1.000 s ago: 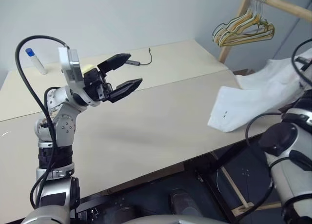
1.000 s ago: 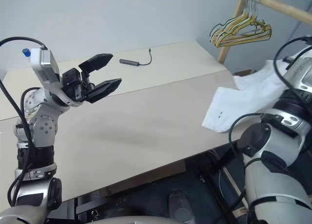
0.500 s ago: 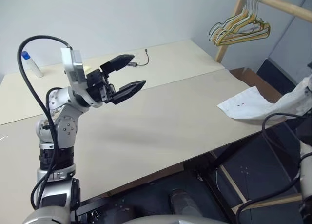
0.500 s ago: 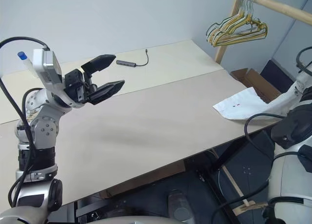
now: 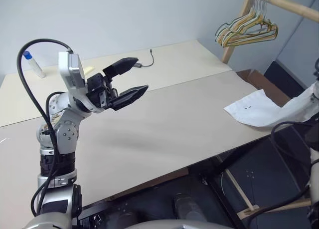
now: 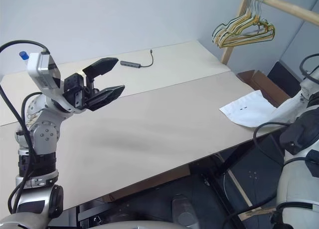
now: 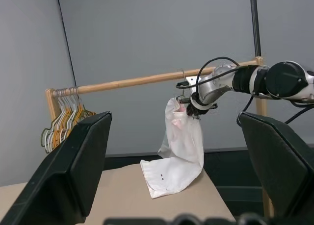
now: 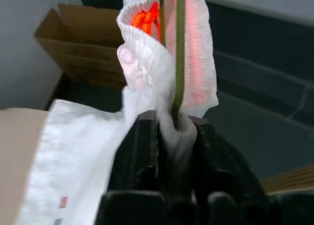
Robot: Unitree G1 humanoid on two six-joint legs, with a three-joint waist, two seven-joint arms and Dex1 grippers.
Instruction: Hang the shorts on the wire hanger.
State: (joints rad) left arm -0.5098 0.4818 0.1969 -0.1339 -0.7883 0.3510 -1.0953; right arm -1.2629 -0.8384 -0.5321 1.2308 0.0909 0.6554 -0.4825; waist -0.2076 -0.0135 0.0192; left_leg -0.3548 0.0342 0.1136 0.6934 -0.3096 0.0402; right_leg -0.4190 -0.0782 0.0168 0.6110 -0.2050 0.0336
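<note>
The white shorts (image 5: 258, 110) hang from off the table's right side, one leg lying on the table's right edge. Their elastic waist (image 8: 147, 53) glows pinkish-red inside. A thin olive wire of the wire hanger (image 8: 180, 38) runs through the waist. My right gripper (image 8: 172, 119) is opening around the bunched cloth with that wire between its fingers. The shorts hang just below a wooden rail (image 7: 137, 80). My left gripper (image 5: 136, 77) is open and empty above the table's left half, pointing toward the shorts.
Bunched yellow and dark hangers (image 5: 247, 29) hang on the rail's left end beyond the table's far right corner. A cable with an adapter (image 5: 142, 64) and a blue-capped tube (image 5: 34, 63) lie at the back of the table. An open cardboard box (image 5: 260, 82) sits on the floor.
The right arm has swung out to the right and pulled the shorts with it; now only one leg rests on the table's right edge. The left gripper has stayed still.
</note>
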